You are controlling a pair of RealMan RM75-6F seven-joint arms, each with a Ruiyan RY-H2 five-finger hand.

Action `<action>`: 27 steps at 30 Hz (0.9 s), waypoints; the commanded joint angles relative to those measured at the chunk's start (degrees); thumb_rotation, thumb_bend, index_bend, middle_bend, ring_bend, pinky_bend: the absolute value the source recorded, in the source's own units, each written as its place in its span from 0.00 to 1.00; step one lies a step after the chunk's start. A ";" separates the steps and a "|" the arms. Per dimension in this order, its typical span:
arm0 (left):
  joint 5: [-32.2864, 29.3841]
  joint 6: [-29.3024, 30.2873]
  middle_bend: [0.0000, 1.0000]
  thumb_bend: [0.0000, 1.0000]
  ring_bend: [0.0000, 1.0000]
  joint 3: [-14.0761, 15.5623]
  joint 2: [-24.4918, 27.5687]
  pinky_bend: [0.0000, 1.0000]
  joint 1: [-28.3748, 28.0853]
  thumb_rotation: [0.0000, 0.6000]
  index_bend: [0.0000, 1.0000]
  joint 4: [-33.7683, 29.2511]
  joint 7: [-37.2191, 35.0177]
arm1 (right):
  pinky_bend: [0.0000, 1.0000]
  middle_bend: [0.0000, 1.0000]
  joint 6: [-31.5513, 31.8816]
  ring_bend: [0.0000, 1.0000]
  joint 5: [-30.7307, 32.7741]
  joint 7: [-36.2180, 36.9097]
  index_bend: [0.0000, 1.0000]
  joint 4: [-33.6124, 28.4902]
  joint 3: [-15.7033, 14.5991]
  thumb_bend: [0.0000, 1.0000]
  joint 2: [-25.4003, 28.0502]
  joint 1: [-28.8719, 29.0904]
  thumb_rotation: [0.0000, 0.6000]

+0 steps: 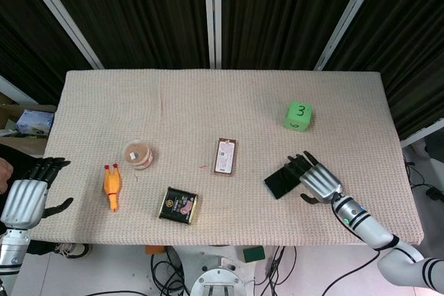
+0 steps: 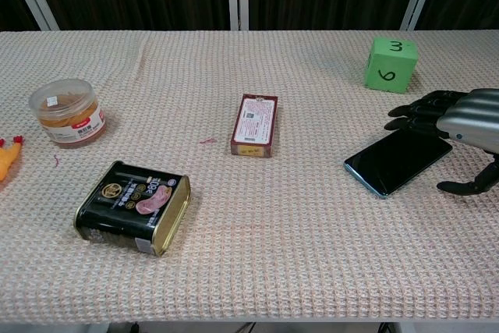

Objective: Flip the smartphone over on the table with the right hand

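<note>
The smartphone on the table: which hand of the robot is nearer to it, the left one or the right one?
The right hand is nearer: it is at the smartphone, fingers over its right end. The left hand is at the table's far left edge, beyond the rubber chicken.

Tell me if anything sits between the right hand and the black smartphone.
Nothing visible does. The right hand is already at the flat black smartphone, fingers over its far edge; the green foam die stands apart behind them.
</note>
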 commanded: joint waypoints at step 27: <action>-0.85 -0.99 0.20 0.12 0.15 0.00 -0.21 0.34 -0.23 1.00 0.22 0.21 0.25 | 0.00 0.19 1.11 0.00 -0.65 5.39 0.11 4.14 -3.09 0.37 -3.64 2.28 1.00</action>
